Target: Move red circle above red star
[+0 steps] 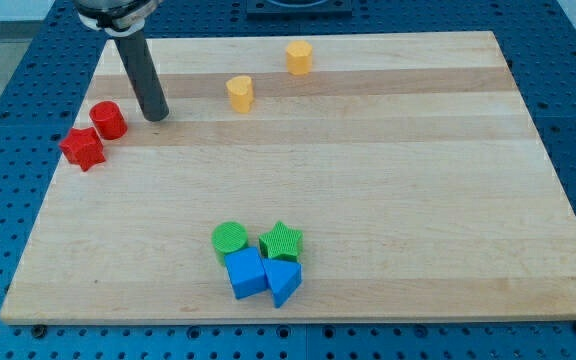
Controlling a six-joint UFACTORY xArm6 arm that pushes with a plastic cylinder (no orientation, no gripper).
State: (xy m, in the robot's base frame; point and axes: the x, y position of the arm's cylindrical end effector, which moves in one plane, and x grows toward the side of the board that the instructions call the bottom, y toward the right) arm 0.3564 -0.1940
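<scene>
The red circle [109, 120] stands on the wooden board near its left edge. It sits just above and to the right of the red star [83, 148], close to it or touching. My tip [155, 114] rests on the board a short way to the right of the red circle, with a small gap between them.
Two yellow blocks [239, 93] [299, 57] stand near the top middle. A green circle [230, 238], green star [282, 241], blue cube [245, 272] and blue triangle [283, 282] cluster near the bottom middle. The board's left edge [50, 190] is close to the red blocks.
</scene>
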